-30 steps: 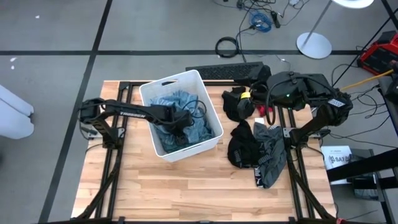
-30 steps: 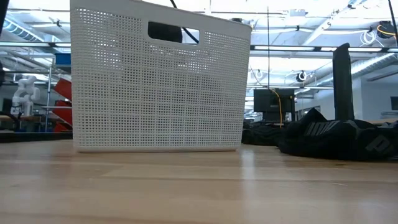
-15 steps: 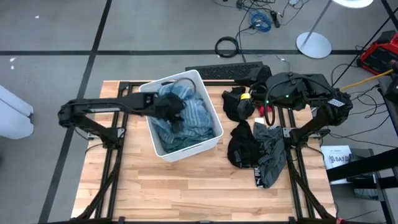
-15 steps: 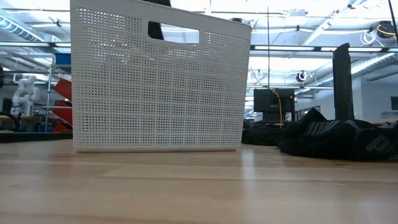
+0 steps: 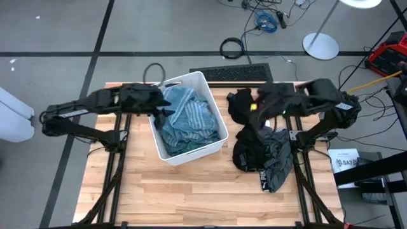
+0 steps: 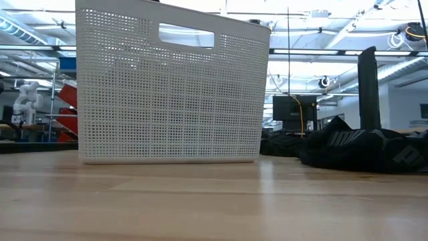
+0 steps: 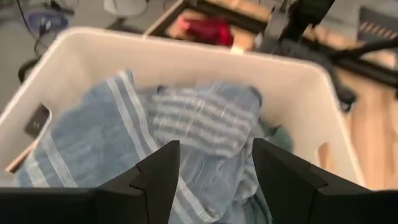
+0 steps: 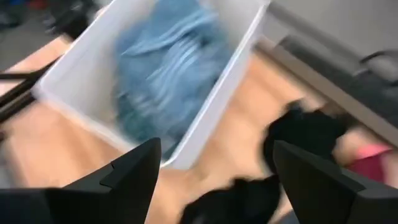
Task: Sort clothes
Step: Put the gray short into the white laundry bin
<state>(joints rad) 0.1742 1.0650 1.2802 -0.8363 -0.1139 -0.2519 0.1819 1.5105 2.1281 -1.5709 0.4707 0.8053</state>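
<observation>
Teal and light blue striped clothes (image 5: pixel 187 121) lie heaped in the white plastic bin (image 5: pixel 184 77); they also show in the left wrist view (image 7: pixel 186 124). Black and dark grey clothes (image 5: pixel 264 156) lie in a pile on the table to the right of the bin, with a black garment (image 5: pixel 240 102) farther back. My left gripper (image 5: pixel 164 108) is open and empty over the bin's left rim (image 7: pixel 214 180). My right gripper (image 5: pixel 253 108) is open and empty above the black garment (image 8: pixel 214 180). A red garment (image 7: pixel 208 28) lies to the right of the bin.
The bin stands at the table's centre and fills much of the low view (image 6: pixel 170 87), with the dark pile (image 6: pixel 361 150) to its right. Bare wood (image 5: pixel 191 197) lies along the table's near side. A black keyboard (image 5: pixel 229 71) lies at the far edge.
My left gripper has risen out of the bin and drawn back toward the table's left edge, now over the bin's left rim. The striped clothes stay in the bin, a light blue striped piece now on top. My right gripper has come down a little and moved slightly toward the table's right, away from the bin.
</observation>
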